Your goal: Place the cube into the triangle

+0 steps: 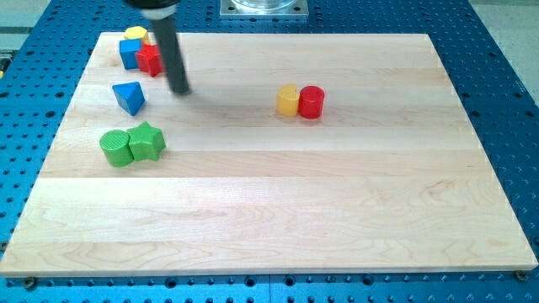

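A blue cube [129, 53] sits near the board's top left corner, with a red block [150, 60] touching its right side and a yellow block [135, 34] just above it. A blue triangle block [129, 98] lies below them, apart from the cube. My rod comes down from the view's top, and my tip [180, 89] rests on the board just right of the red block and to the right of the triangle, touching neither that I can see.
A green cylinder [116, 147] and a green star block [146, 140] sit together at the left, below the triangle. A yellow block [288, 100] and a red cylinder [311, 102] touch each other near the middle right. The wooden board [337, 210] lies on a blue perforated table.
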